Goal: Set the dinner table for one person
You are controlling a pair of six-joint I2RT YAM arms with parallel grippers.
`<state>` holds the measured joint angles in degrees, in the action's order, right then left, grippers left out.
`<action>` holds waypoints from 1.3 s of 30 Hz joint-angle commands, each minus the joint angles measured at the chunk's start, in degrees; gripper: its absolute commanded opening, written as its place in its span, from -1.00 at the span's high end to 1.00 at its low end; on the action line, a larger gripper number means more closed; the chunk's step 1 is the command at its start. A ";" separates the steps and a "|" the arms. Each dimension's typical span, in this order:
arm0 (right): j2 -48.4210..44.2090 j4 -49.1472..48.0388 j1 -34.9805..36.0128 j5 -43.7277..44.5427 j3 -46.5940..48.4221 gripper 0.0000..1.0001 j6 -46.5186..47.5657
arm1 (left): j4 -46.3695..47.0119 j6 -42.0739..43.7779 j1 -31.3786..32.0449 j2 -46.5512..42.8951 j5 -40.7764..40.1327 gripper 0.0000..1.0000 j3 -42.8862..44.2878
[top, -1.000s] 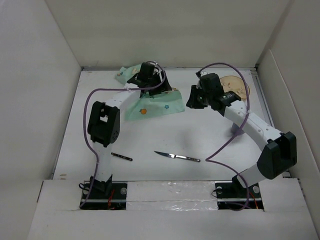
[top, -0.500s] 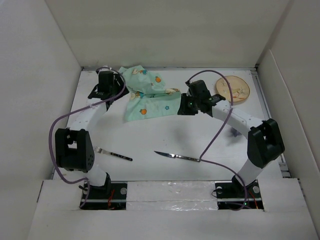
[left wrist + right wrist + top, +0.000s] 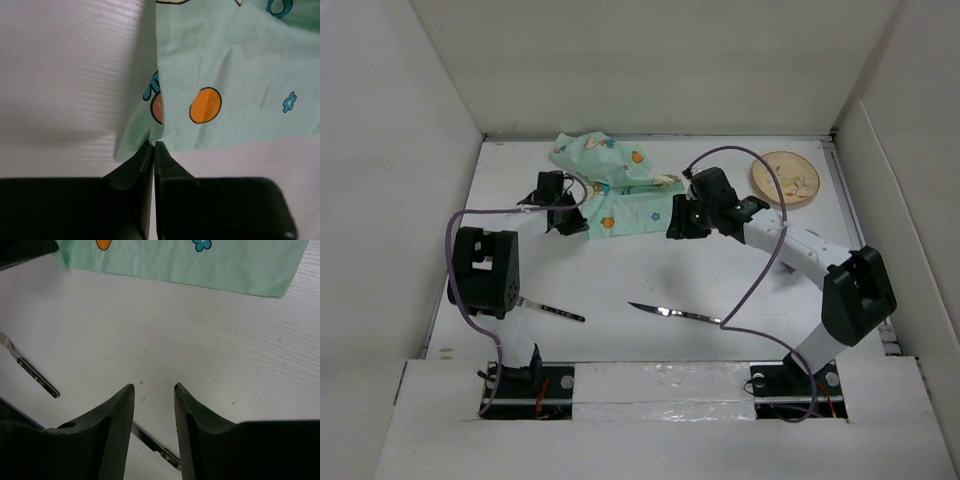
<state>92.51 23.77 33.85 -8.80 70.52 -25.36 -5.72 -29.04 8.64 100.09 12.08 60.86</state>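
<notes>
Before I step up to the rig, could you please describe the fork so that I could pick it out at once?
On the white tabletop, look along the near edge, where two utensils lie roughly in a row. The fork is the left one. Unlike the longer, pointed knife to its right, it has silver tines and a dark handle.

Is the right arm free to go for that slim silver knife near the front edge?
Likely yes: the right claw is open and empty, with only bare white tabletop between it and the slim silver knife.
</notes>
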 commanded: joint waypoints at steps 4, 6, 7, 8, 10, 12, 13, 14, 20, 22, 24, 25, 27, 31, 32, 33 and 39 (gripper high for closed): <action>-4.70 2.06 0.17 3.17 0.40 0.12 2.51 | 11.48 -11.26 9.69 -0.51 11.38 1.00 -2.84; -5.23 3.38 0.17 5.36 1.54 0.07 4.35 | 14.75 -15.85 13.66 -1.04 12.79 1.00 -3.38; -5.76 4.95 -0.61 5.89 1.81 0.03 5.06 | 17.99 -20.14 17.68 -1.13 12.97 1.00 -3.21; -6.02 5.67 -0.62 6.85 2.07 0.02 5.93 | 19.33 -22.10 19.55 -1.13 12.89 1.00 -2.94; -6.72 7.33 -2.55 7.83 2.60 -0.06 7.52 | 22.22 -25.44 22.89 -1.04 11.92 0.59 -1.63; -7.25 8.13 -3.69 8.09 2.60 -0.12 8.57 | 21.37 -27.21 24.75 -1.04 10.17 0.02 0.04; -7.78 8.74 -4.83 8.09 2.60 -0.13 8.75 | 20.84 -27.47 24.75 -1.48 9.73 -0.13 0.40; -8.13 8.84 -4.84 8.01 2.17 -0.12 8.75 | 20.57 -27.48 24.75 -3.13 9.29 -0.23 0.40; -8.57 7.70 -6.16 4.60 -1.17 1.00 7.70 | 7.57 -19.57 20.81 -12.18 -8.36 -0.21 1.90; -8.40 6.74 -6.16 2.39 -2.14 1.00 7.35 | 6.60 -18.34 17.40 -14.30 -13.72 -0.15 -1.25; -7.87 5.68 -5.38 -0.16 -3.45 0.99 6.47 | 6.16 -17.64 14.40 -15.72 -14.80 -0.15 -3.28; -7.52 4.63 -4.85 -0.69 -3.63 0.63 6.29 | 5.89 -17.20 11.25 -15.89 -14.80 -0.15 -4.25; -5.60 3.66 -2.22 -2.01 -3.64 0.12 5.77 | 5.89 -17.02 7.72 -15.98 -13.58 -0.19 -7.24; -0.75 1.54 0.78 -2.01 -2.58 -0.27 5.15 | 9.49 -16.40 -2.84 -13.36 -6.55 -0.27 -11.38; 0.12 1.02 0.78 -2.10 -2.41 -0.28 5.06 | 9.41 -16.05 -4.06 -12.30 -5.67 -0.28 -11.03; 1.69 -0.38 0.78 -2.10 -2.06 -0.29 4.98 | 9.41 -15.70 -5.12 -11.07 -4.53 -0.29 -9.72; 6.98 -2.67 0.78 1.85 -0.47 -0.27 5.59 | 7.99 -14.03 -6.54 -3.25 -3.64 -0.27 -4.71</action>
<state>98.59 25.04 34.81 -8.99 67.09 -19.92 1.54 -44.97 1.52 96.23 6.13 52.16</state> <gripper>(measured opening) 0.639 0.639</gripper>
